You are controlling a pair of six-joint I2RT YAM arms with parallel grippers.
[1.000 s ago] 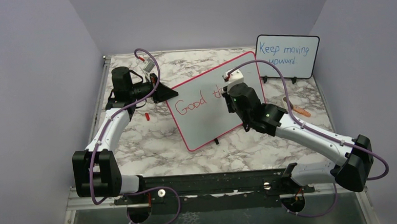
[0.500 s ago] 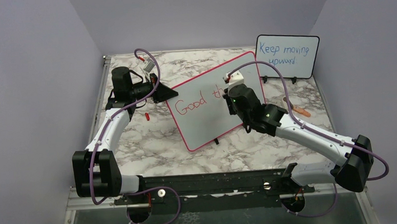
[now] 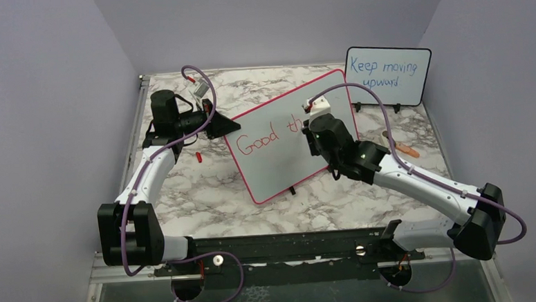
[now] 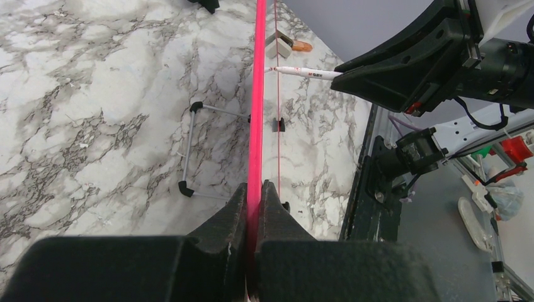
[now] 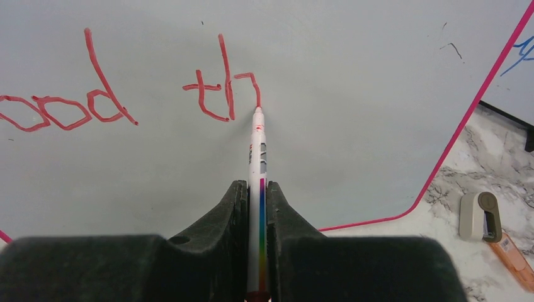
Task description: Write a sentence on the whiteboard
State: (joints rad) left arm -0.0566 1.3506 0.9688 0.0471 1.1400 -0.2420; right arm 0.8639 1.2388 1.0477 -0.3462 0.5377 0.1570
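The whiteboard (image 3: 273,164), white with a red-pink frame, stands tilted mid-table. My left gripper (image 3: 226,125) is shut on its left edge; in the left wrist view the pink frame (image 4: 256,94) runs straight out from between the fingers (image 4: 254,185). The sentence (image 3: 268,136) reads "Good th" in red (image 5: 220,94). A white marker (image 5: 257,151) is clamped in my right gripper (image 5: 257,184), its red tip touching the board at the foot of the "h". The marker (image 4: 308,73) also shows against the marble table in the left wrist view.
A smaller black-framed board (image 3: 388,74) with blue writing stands at the back right. A red cap (image 3: 198,157) lies left of the whiteboard. An orange object (image 3: 405,149) and a small white holder (image 5: 480,217) lie right of it.
My right gripper has shifted slightly along the board with the marker. The left arm and the whiteboard have not moved.
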